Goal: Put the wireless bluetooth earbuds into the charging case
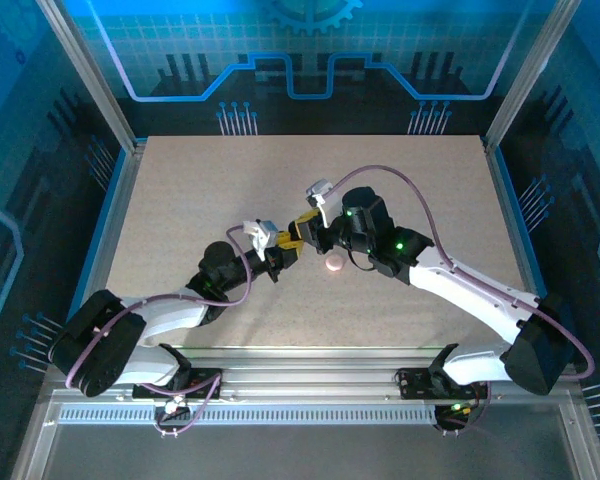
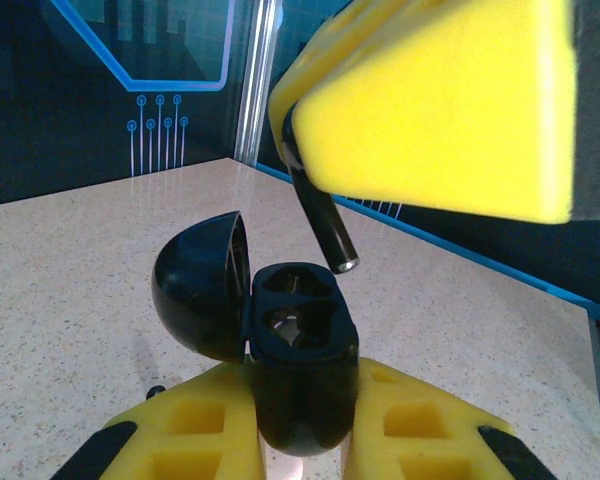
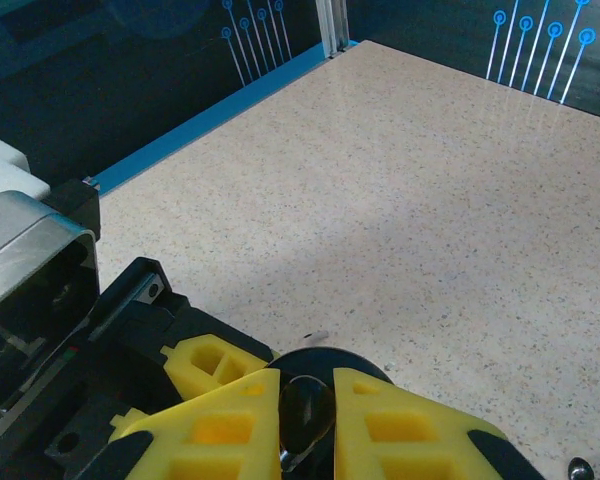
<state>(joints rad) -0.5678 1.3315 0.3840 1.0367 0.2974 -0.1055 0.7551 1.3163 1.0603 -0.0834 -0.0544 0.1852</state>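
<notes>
Glossy black charging case (image 2: 298,335) is clamped in the left pincer (image 2: 302,425), with the domed lid (image 2: 195,290) hinged open and two moulded wells exposed. A black stemmed earbud (image 2: 325,225) is pinched in the right pincer (image 3: 305,400), just above the case. A speckled beige table (image 2: 80,260) lies beneath and a pink disc (image 1: 333,264) sits near the case.

The earbud (image 2: 321,215) hangs just above the charging case (image 2: 302,370), not touching it.

Speckled beige table (image 1: 180,200); small pink disc (image 1: 333,265) on it.
</notes>
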